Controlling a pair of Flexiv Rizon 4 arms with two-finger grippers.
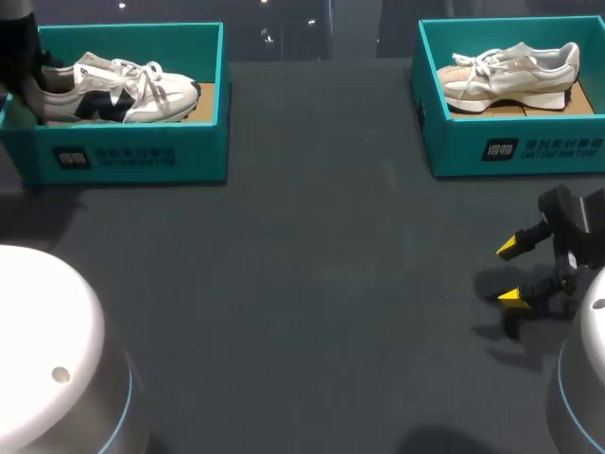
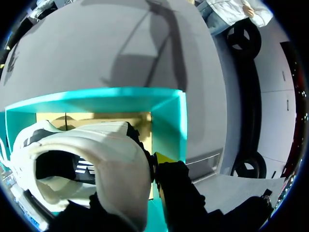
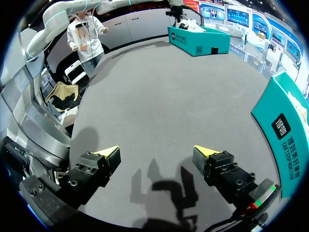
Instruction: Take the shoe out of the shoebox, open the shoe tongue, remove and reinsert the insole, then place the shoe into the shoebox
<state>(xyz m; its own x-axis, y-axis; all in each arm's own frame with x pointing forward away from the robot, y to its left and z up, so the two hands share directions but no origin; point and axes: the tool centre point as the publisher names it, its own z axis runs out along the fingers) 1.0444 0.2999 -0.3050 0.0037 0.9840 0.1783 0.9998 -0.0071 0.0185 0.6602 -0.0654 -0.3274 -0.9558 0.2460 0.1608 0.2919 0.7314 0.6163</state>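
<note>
— Where is the shoe?

— The navy-and-white sneaker is held by the left gripper, being lowered into the left shoebox, a teal box at the far left of the dark table. Its toe points right and its heel left.

— And the left arm?

— It comes down at the box's left end. In its wrist view the left gripper is right at the sneaker's heel, with the open collar of the shoe just beside it. That claw grips the heel, though the shoe hides much of it.

— What about the other side?

— The right gripper hangs over bare table at the near right, spread wide with nothing in it. It is well apart from the right shoebox at the far right, where a beige sneaker rests with its toe pointing left.
</note>
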